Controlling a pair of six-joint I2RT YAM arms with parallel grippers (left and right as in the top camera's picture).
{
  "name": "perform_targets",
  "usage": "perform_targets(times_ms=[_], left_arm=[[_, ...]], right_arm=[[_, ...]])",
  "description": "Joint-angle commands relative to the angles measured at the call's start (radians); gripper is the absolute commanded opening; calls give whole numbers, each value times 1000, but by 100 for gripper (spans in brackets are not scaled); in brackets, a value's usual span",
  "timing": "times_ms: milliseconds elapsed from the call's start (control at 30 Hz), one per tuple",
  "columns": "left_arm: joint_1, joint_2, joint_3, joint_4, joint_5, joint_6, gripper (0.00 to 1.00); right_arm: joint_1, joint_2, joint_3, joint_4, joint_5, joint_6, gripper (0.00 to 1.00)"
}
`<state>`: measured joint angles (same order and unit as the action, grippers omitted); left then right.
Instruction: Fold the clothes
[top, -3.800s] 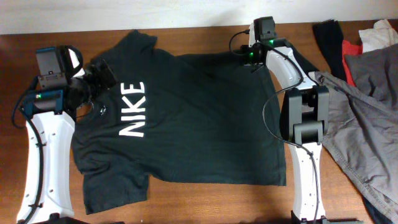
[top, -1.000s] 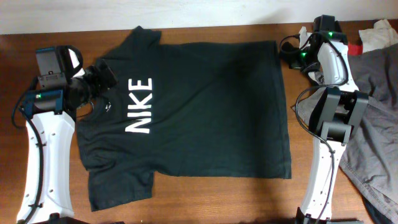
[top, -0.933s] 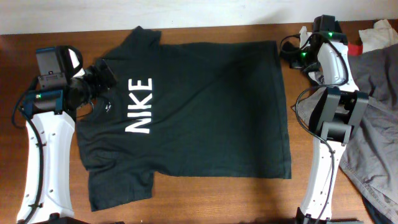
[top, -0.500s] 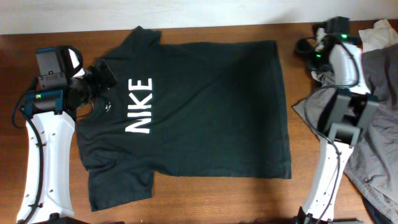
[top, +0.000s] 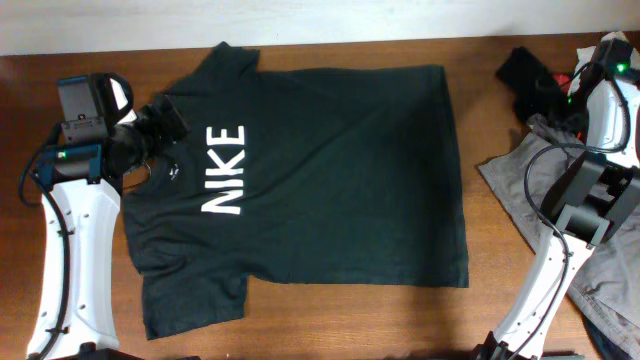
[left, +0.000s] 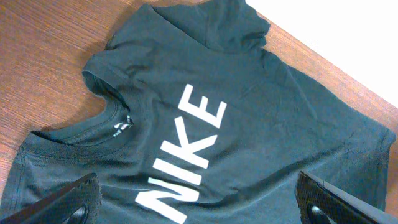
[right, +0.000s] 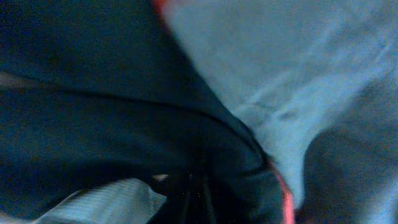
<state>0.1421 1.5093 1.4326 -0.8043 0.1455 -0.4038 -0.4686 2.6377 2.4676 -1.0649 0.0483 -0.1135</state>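
Note:
The black Nike T-shirt (top: 320, 170) lies spread flat, print up, on the wooden table, and it fills the left wrist view (left: 205, 124). My left gripper (top: 160, 125) hovers over the collar with its fingers (left: 199, 205) wide apart and empty. My right gripper (top: 572, 88) is off the shirt, at the clothes pile at the far right. In the right wrist view it is pressed close to dark and grey cloth. Its dark fingers (right: 202, 193) sit together at the bottom centre. The view is too blurred to show any cloth between them.
A pile of clothes fills the right edge: a black garment (top: 525, 75), grey cloth (top: 520, 170), and red and white pieces (top: 600, 50). The wall runs along the table's far edge. Bare wood (top: 300, 320) lies in front of the shirt.
My right arm pulled the shirt's right side out flat, left it, and swung right to the clothes pile. The shirt now lies still. The left arm has not moved.

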Motion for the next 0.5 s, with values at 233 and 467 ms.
perform_targets(times_ms=[233,467], left_arm=[[-3,2,16,1,-4,9,99],[-3,2,16,1,-4,9,99]], right_arm=[[134,-166,441,-195,-181,102,57],[275,-241,591,-368,-180,123,99]])
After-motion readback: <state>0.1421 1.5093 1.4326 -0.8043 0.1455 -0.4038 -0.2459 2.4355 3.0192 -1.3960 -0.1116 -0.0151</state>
